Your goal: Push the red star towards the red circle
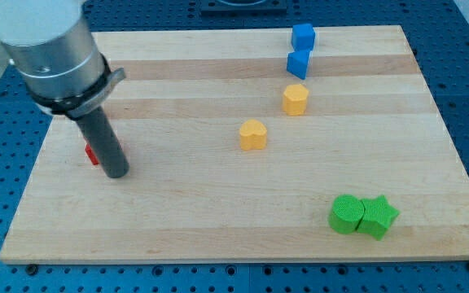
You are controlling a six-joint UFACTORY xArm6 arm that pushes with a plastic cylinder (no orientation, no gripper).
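My tip (pixel 117 172) rests on the board near its left side. The rod and arm body cover most of both red blocks. Only a small red sliver of the red star (pixel 92 154) shows just left of the rod, slightly above the tip. The red circle is hidden behind the arm; a faint red edge may show near the rod's upper right, but I cannot tell for sure.
Two blue blocks (pixel 302 36) (pixel 299 63) sit at the view's top right. A yellow block (pixel 295 98) and a yellow heart (pixel 252 133) lie mid-board. A green circle (pixel 347 214) touches a green star (pixel 379 216) at the bottom right. The wooden board (pixel 218 220) lies on a blue pegboard table.
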